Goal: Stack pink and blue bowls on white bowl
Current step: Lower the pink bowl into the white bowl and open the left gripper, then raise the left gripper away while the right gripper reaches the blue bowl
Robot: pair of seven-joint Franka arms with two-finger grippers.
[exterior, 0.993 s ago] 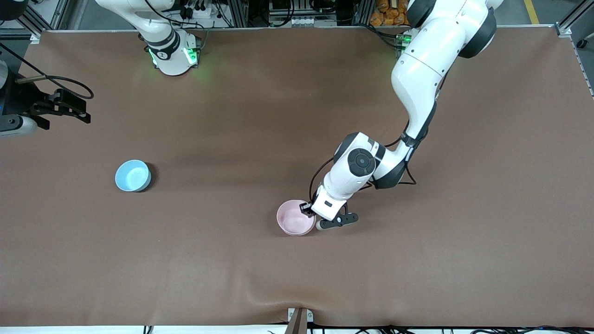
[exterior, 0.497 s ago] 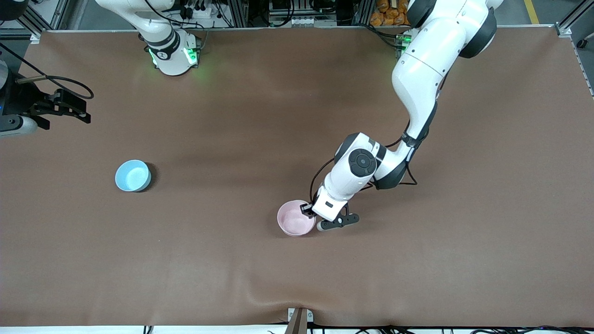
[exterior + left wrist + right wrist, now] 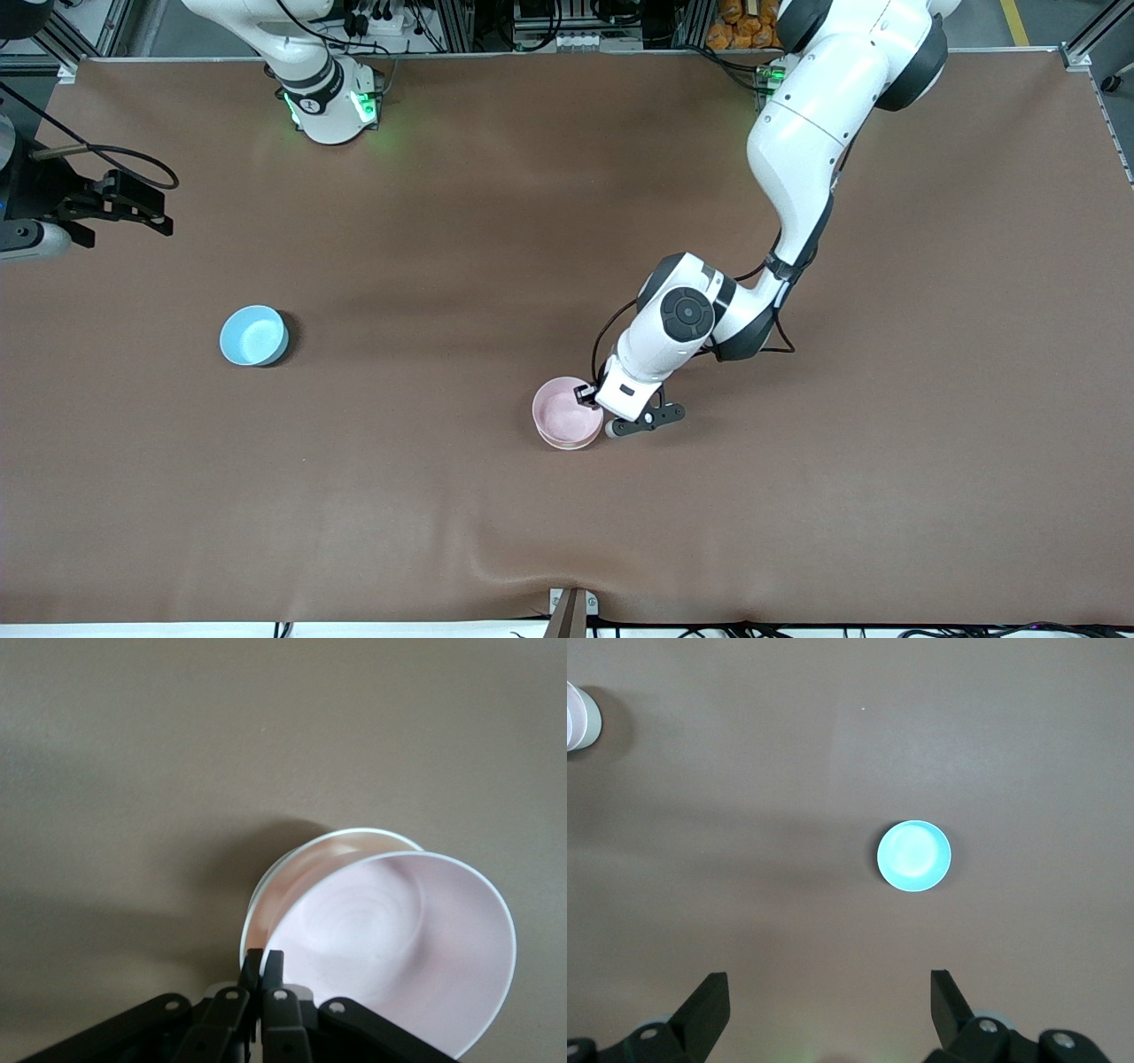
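The pink bowl (image 3: 403, 948) hangs tilted in the left gripper (image 3: 263, 979), whose fingers are pinched tight on the bowl's rim, one inside the wall and one outside. In the left wrist view it sits partly down into the white bowl (image 3: 297, 877), whose rim shows as a crescent under the pink wall; the two are not yet concentric. In the front view the pair (image 3: 568, 413) lies near the middle of the table, toward the front camera, with the left gripper (image 3: 604, 416) at the rim on the side toward the left arm's end.

The main risk, as I judge it, is the tilt: let go now and the pink bowl may rock, ride up on the white rim or slide off it. Pushing down off-centre could shove the white bowl across the brown cloth (image 3: 496, 221).

The blue bowl (image 3: 253, 336) stands alone well apart, toward the right arm's end. The right gripper (image 3: 828, 1010) waits spread wide high above the cloth near it, holding nothing. Nothing lies between the blue bowl and the stack
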